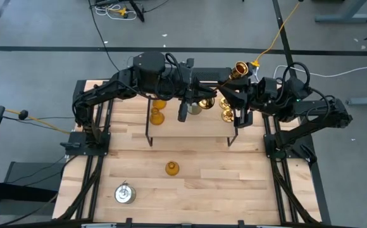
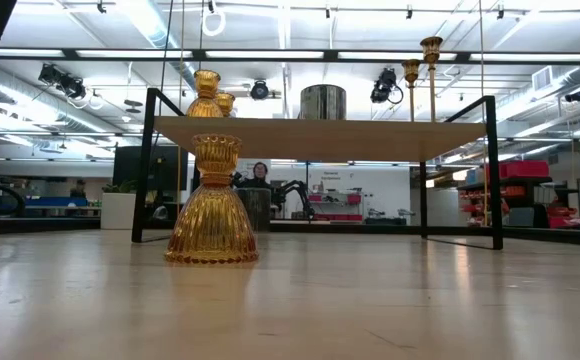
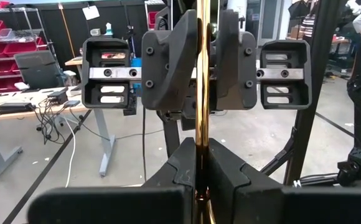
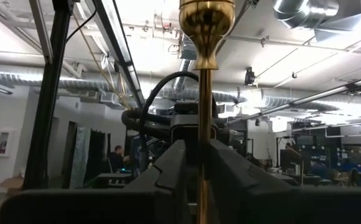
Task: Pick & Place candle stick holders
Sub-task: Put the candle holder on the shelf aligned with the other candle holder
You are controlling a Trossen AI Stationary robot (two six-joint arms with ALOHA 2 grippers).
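Left jaws pinch one brass stem (image 3: 201, 93), right jaws still slightly open around it, left gripper (image 3: 200, 163) and right gripper (image 4: 203, 163) facing each other above the rack (image 1: 190, 128). Amber holder (image 1: 171, 168) and silver holder (image 1: 124, 193) on the wood counter (image 1: 234, 183). Workshop behind; person (image 2: 260, 174) at a desk.

On the bench (image 1: 190, 190) stands a rack (image 1: 190, 130) carrying several holders (image 1: 157, 118) — one holder (image 1: 171, 168) sits before it, a can-shaped holder (image 1: 124, 194) nearer the front left. Both grippers meet above the rack.
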